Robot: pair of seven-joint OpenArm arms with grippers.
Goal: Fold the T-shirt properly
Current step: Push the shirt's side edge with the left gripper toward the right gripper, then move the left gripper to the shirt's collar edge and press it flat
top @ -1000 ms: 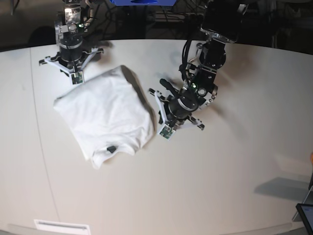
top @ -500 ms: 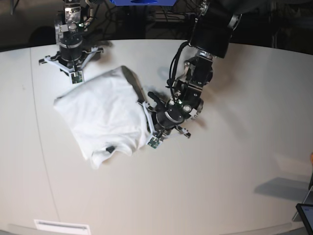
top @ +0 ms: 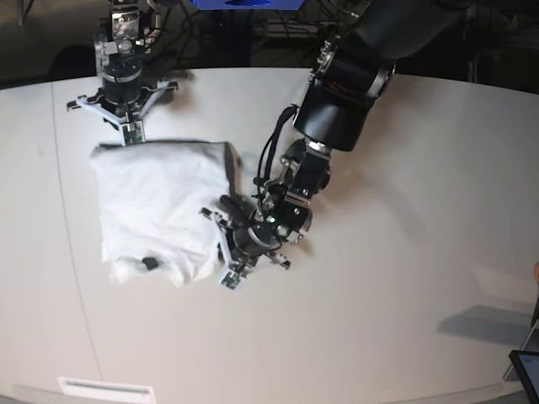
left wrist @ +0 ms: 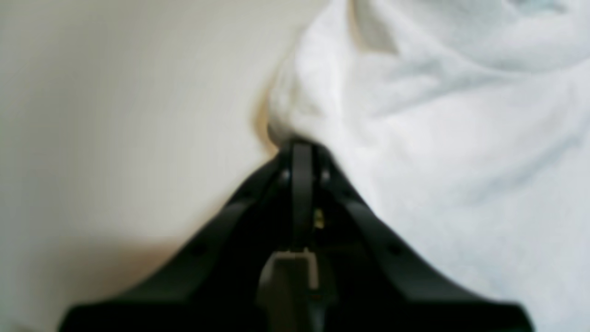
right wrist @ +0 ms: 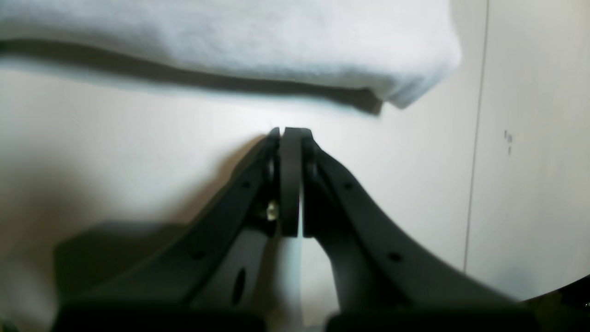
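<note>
Two arms over a pale bench [top: 404, 278], w/ one white T-shirt [top: 156, 206] lying folded on it, left of centre in base view, plain side up, no print visible. Shirt sits as a rough rectangle; its near edge is lumpy, w/ a small dark spot [top: 148, 263] close to that edge.

Left gripper [top: 229, 273] is on base view's right side of the shirt, arm reaching down from top centre. Its fingers [left wrist: 302, 157] are clenched tight together, tips right against a bunched fold at the shirt's edge. Left wrist view is blurred, so can't tell if any cloth is actually pinched between them or if tips just press on it. In that view shirt fills the right half, bare bench the left.

Right gripper [top: 133, 133] is at the shirt's far corner, at upper left of base view. Fingers [right wrist: 290, 138] also clenched, nothing between them, a thin slit of light low down. Right wrist view shows tips just short of the shirt's folded edge, w/ a strip of bare bench and the shirt's shadow between. Shirt corner [right wrist: 405, 92] ends just right of the tips; a thin seam line [right wrist: 474, 138] runs down the bench further right.

Dark clutter behind bench at top; a small screen corner [top: 526, 370] at lower right
</note>
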